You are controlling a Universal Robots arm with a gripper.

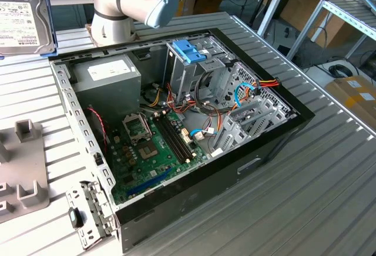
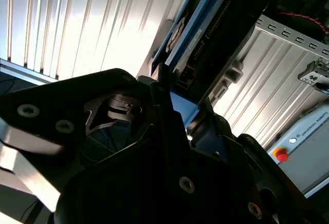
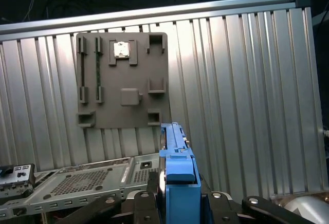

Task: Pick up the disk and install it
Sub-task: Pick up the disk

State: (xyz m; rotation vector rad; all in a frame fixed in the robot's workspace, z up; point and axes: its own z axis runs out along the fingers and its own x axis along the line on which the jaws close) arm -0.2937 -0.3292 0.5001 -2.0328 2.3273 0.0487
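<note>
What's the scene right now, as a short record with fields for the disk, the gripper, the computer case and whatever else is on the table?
disk: held off the table, outside the case, not yet installed
gripper: shut on the disk's blue frame
computer case: lying open on the table, motherboard exposed
blue latch: on the metal drive cage inside the case
fixture plate: grey, flat on the table, at the exterior view's left of the case
</note>
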